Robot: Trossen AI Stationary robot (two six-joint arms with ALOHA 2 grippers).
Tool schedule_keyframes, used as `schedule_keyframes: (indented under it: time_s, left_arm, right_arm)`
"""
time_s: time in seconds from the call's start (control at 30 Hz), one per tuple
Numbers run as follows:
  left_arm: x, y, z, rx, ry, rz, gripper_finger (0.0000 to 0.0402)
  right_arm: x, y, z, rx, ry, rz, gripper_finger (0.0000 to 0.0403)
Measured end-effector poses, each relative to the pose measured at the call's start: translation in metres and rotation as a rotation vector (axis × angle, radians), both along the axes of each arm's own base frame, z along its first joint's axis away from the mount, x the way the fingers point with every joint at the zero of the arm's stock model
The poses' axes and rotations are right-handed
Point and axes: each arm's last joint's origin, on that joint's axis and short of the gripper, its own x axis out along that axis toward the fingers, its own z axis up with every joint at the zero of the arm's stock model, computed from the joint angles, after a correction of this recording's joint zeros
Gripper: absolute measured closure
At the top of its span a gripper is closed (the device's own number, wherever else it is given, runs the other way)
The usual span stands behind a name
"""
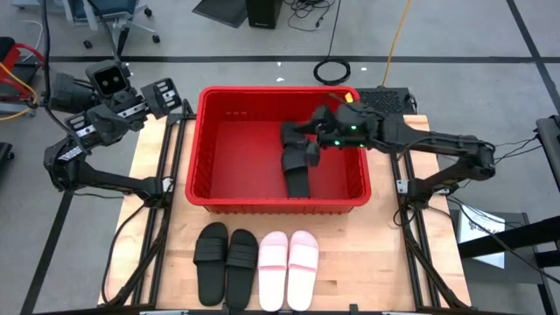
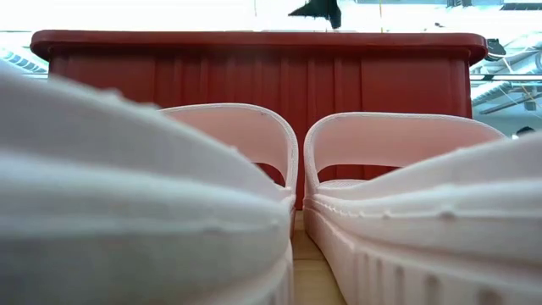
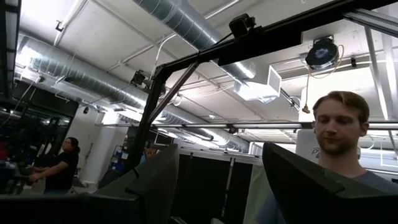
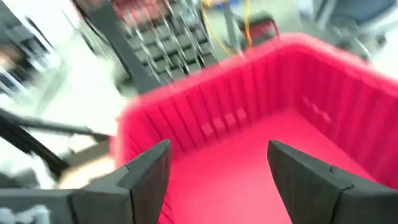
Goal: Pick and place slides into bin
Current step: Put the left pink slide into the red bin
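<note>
The red bin (image 1: 199, 149) stands at the middle of the table. A black slide lies on its floor toward its right side, partly under my right gripper (image 1: 308, 140). That gripper hovers open above the bin's inside, with only red floor between its fingers (image 4: 217, 152). Two more black slides (image 1: 226, 262) and two pale pink slides (image 1: 289, 258) lie flat side by side on the table in front of the bin. The pink pair (image 2: 381, 169) fills the low view. My left gripper (image 1: 162, 94) is raised at the far left, open and empty (image 3: 221, 155).
Black frame rails (image 1: 162, 219) run along both sides of the wooden table top. A person (image 3: 339, 134) stands in the room beyond the table. The bin's left half (image 1: 236, 153) shows bare red floor.
</note>
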Motion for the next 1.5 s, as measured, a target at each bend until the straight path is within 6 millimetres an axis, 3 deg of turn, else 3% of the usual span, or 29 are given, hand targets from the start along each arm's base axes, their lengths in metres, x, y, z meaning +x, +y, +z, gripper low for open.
schedule_keyframes:
  time_s: [0.27, 0.7, 1.13, 1.5]
  left_arm:
    - [0.015, -0.007, -0.003, -0.011, 0.013, -0.059, 0.0160]
    - [0.056, -0.047, -0.016, 0.022, 0.005, -0.168, 0.0160]
    - [0.091, -0.103, -0.037, 0.036, 0.044, -0.161, 0.0160]
    - [0.112, -0.134, -0.065, 0.071, 0.251, 0.059, 0.0160]
  right_arm:
    - [-0.004, 0.031, 0.037, 0.007, -0.311, 0.094, 0.0149]
    - [-0.012, 0.091, 0.072, -0.003, -0.678, 0.291, 0.0149]
    - [-0.020, 0.125, 0.077, -0.003, -0.746, 0.401, 0.0149]
    - [-0.030, 0.150, 0.081, -0.004, -0.799, 0.481, 0.0149]
